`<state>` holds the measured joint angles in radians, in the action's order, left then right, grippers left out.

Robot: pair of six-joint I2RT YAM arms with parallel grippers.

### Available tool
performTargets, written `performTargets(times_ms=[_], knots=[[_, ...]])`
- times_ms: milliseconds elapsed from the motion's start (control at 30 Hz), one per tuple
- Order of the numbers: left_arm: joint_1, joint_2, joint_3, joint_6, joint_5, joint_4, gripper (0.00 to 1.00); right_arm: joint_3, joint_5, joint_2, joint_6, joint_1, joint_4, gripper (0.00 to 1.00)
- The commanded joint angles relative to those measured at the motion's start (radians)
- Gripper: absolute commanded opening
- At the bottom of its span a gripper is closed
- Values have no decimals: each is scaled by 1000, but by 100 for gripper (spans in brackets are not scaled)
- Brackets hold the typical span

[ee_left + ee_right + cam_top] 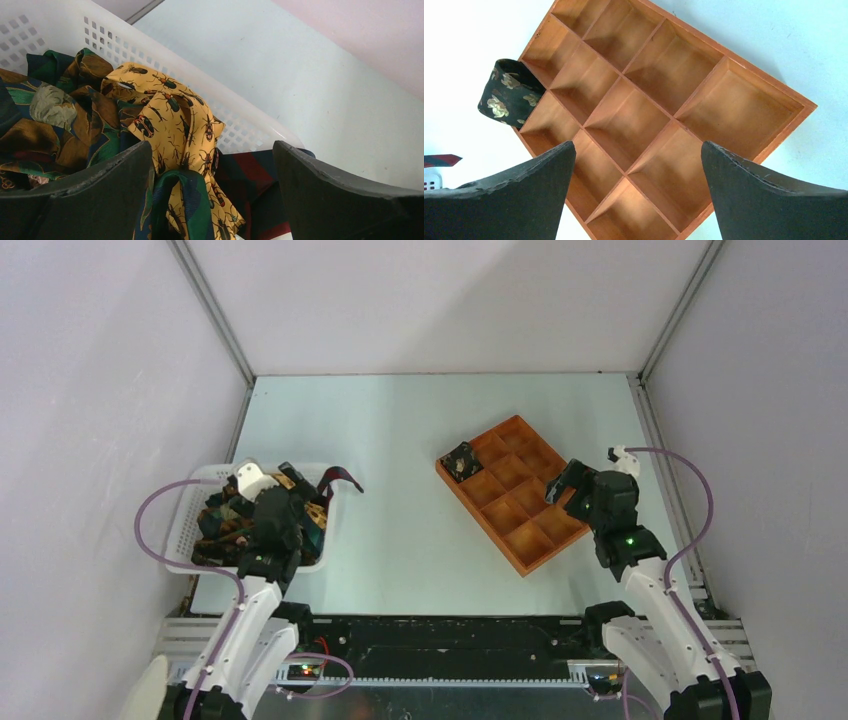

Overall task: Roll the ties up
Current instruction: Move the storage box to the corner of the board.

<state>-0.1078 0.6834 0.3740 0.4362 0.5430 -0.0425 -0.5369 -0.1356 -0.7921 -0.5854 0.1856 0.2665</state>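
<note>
Heaped loose in white basket [185,525] at near left: yellow-gold beetle-print tie [175,125] crumpled on top, green-and-brown patterned ties [60,120] beneath, maroon tie [340,480] draped over right rim. Rolled into a coil in leftmost corner compartment of orange-brown tray [520,565], right of centre: one dark tie [511,95], pale floral print.

A white plastic basket [185,525] sat at the left edge of the pale table [400,450]; an orange-brown compartment tray [527,538] lay slantwise toward the right.
</note>
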Motion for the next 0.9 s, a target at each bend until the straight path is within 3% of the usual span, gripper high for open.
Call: performTargets(times_ms=[0, 333, 500, 867], knots=[[9, -39, -5, -6, 32, -25, 98, -2, 0, -13, 18, -2, -40, 99], [9, -19, 21, 3, 56, -4, 98, -2, 3, -47, 5, 16, -65, 98], [10, 0, 37, 18, 61, 10, 98, -48, -13, -138, -30, 57, -68, 96], [9, -32, 8, -7, -11, -26, 98, -220, 49, -498, -133, 133, -103, 72]])
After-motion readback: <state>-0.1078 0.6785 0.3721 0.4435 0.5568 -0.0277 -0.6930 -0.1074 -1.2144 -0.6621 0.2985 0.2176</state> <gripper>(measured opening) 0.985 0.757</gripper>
